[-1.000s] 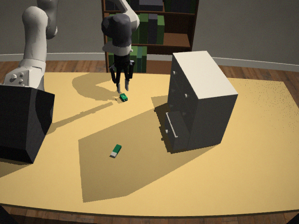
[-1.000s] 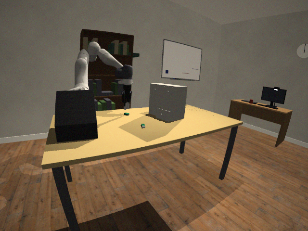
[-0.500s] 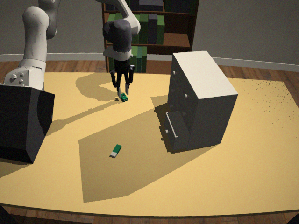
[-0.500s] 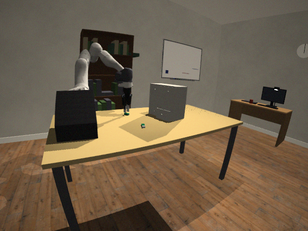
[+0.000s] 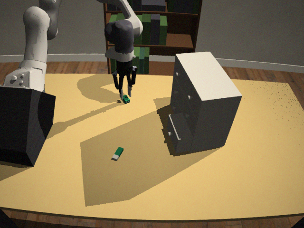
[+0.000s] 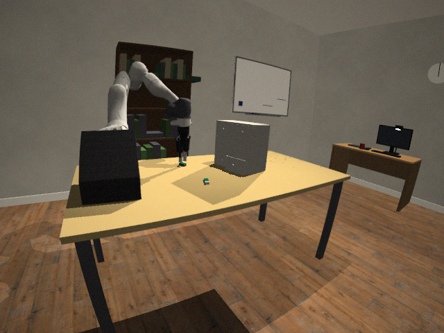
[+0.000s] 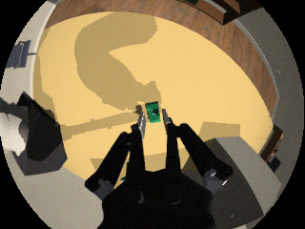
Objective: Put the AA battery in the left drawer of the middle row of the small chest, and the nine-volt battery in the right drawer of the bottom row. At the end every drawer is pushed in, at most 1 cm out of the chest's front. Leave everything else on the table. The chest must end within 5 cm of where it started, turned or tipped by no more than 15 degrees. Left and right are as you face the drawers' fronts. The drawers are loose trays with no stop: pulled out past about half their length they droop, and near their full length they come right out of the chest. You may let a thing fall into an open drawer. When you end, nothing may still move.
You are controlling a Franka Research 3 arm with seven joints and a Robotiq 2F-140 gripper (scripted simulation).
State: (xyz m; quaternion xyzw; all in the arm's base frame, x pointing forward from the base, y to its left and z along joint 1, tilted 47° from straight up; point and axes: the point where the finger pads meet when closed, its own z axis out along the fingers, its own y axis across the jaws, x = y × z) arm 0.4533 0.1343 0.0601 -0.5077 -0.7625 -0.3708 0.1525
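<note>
Found gripper point(image 5: 125, 92) point(image 6: 182, 157) point(image 7: 153, 115) part-open, grasping nothing. Noted green block point(image 5: 126, 99) point(image 6: 182, 164) point(image 7: 151, 107), prob. 9V, on table point(image 5: 208, 184) point(image 6: 304, 182) point(image 7: 191, 72) nr far edge (top view), at fingertips; long axis running roughly between pads, sides facing them. Judged fit to close after slight centring. Room toward far edge and chest point(image 5: 218, 118) point(image 6: 241, 146) point(image 7: 257, 162); bottom R drawer point(image 5: 174, 139) out. AA: can't locate.

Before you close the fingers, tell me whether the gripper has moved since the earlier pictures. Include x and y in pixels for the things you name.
Yes: the gripper point(image 5: 125, 92) point(image 6: 182, 160) point(image 7: 153, 115) has come down toward the table point(image 5: 196, 186) point(image 6: 215, 211) point(image 7: 200, 72), its fingertips now beside the green block.
</note>
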